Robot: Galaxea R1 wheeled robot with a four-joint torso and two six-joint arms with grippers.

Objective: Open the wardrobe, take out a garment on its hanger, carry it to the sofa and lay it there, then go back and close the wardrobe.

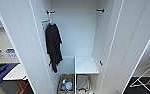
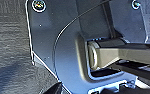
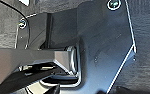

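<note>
- The wardrobe [image 1: 86,37] stands open in the head view, both white doors swung wide to either side of the white interior.
- A black garment [image 1: 53,46] hangs from a peg high on the left inner wall (long, all dark, reaching down toward the shelf level).
- 2 black pegs [image 1: 100,10] show near the top of the interior, 1 on each side.
- A white shelf [image 1: 85,65] fills the lower right of the interior; below it sit a bin with colourful items [image 1: 66,85] and a grey container [image 1: 82,83], side by side.
- A blue object [image 1: 1,72] lies outside, left of the left door.
- Both wrist views show robot plates over dark floor; I cannot tell how either gripper stands.
</note>
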